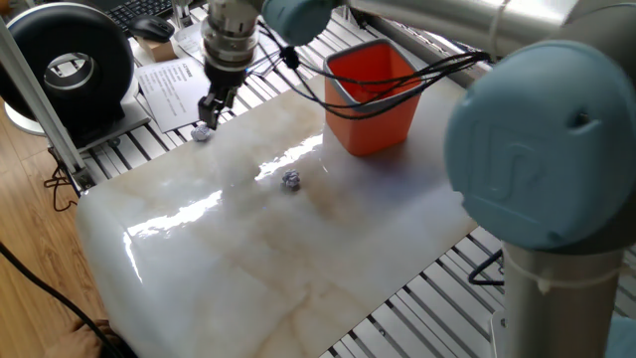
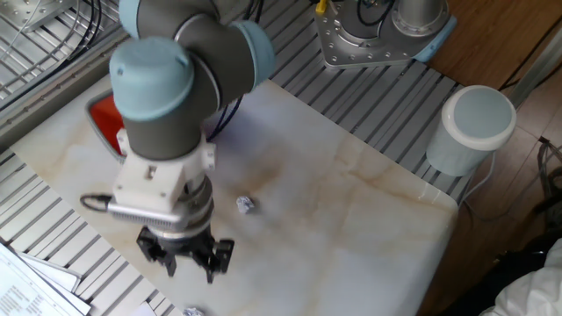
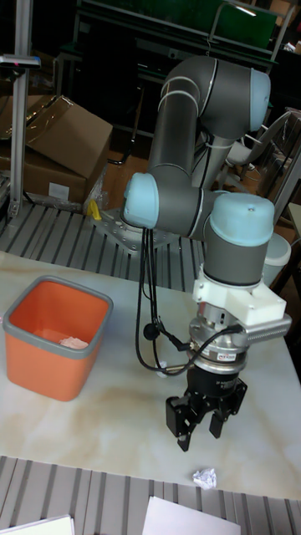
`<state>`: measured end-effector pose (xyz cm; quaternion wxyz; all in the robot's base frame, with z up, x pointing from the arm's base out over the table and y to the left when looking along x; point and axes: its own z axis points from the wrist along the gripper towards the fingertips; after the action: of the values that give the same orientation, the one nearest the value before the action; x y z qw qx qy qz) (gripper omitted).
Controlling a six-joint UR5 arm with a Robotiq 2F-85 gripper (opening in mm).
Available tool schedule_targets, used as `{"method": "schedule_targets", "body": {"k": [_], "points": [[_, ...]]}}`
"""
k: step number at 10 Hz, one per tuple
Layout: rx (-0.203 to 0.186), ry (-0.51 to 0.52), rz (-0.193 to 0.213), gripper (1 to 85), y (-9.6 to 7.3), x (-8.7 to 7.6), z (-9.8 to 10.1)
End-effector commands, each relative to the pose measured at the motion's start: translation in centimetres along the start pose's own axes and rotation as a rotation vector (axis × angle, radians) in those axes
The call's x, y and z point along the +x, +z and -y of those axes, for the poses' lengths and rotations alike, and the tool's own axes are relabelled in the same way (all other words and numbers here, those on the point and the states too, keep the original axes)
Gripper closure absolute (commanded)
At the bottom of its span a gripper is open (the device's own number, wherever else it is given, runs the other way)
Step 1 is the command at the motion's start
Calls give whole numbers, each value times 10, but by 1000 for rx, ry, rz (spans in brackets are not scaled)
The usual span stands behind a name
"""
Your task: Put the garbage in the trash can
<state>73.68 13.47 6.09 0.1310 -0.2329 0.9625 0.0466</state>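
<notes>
The orange trash can (image 1: 374, 125) (image 3: 46, 368) stands at the far side of the marble table, mostly hidden behind the arm in the other fixed view (image 2: 103, 117). A cream wad (image 3: 73, 342) lies inside it. One bluish-white paper ball (image 1: 203, 132) (image 2: 190, 311) (image 3: 204, 478) sits at the table's edge by the paper sheets. A second ball (image 1: 290, 179) (image 2: 245, 204) lies mid-table. My gripper (image 1: 210, 113) (image 2: 190, 270) (image 3: 195, 438) hangs open and empty, just above and beside the edge ball, not touching it.
Printed paper sheets (image 1: 181, 86) lie on the slatted frame past the table edge. A black round device (image 1: 70, 62) and a computer mouse (image 1: 152, 28) sit behind them. A white cylinder (image 2: 475, 128) stands off the table's other side. Cables trail over the trash can.
</notes>
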Motion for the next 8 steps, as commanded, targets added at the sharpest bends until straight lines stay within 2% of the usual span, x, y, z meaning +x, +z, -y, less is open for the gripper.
{"method": "schedule_targets", "body": {"k": [1, 3, 4, 6, 8], "points": [[-14, 3, 8, 263, 11, -13, -5], [-39, 27, 34, 263, 13, -21, -12], [-37, 27, 50, 263, 25, -31, -13], [-39, 17, 64, 263, 39, -36, -15], [-4, -17, 59, 263, 51, -35, -7]]}}
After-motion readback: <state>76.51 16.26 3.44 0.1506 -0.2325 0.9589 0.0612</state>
